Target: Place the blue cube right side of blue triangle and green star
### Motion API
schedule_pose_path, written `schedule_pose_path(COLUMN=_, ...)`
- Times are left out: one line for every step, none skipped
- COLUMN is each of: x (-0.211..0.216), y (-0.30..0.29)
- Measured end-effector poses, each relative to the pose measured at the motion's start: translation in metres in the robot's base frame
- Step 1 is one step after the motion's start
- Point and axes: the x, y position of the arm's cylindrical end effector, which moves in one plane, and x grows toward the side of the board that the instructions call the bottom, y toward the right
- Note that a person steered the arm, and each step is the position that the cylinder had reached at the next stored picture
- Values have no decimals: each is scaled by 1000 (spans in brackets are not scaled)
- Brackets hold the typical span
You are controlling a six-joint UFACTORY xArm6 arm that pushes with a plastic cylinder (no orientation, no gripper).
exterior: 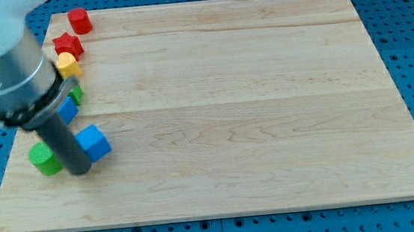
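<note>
The blue cube lies near the board's left edge. My tip rests on the board, touching the cube's left side, just below and left of it. The blue triangle sits above the cube, partly hidden behind my rod. The green star peeks out just above the blue triangle, mostly hidden by the arm. The cube is below and a little to the right of both.
A green cylinder lies just left of my tip. A yellow block, a red star and a red cylinder line the upper left of the wooden board. The arm's grey body covers the view's top left.
</note>
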Motion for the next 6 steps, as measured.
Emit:
schedule_pose_path(x=-43, y=84)
schedule_pose_path(x=-62, y=99)
schedule_pose_path(x=14, y=97)
schedule_pose_path(x=34, y=26)
schedule_pose_path(x=-29, y=39)
schedule_pose_path(x=-73, y=51)
